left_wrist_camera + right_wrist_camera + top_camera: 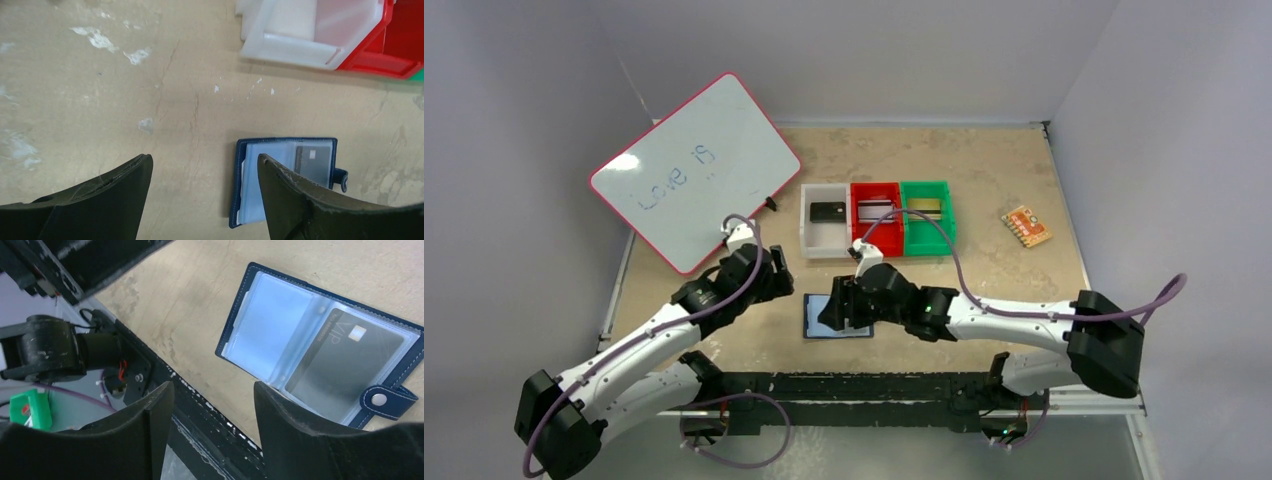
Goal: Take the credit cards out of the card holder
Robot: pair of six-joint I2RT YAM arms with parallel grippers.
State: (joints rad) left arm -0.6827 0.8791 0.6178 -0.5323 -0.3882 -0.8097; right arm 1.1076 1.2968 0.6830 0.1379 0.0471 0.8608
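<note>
The small navy-blue folding card holder (813, 318) lay open on the beige table (994, 280), near the front edge at the centre, its pale shiny sleeves facing up. 1 dark grey card (345, 365) sat in a clear sleeve on the snap-tab side (the word VIP showed on it). The right gripper (212, 390) hung over the holder, fingers spread, pinching nothing. The left gripper (204, 159) hung just left of it, spread wider and empty. Farther back stood 3 plastic bins: a white bin (809, 240), a red bin (876, 187) and a green bin (950, 215).
</note>
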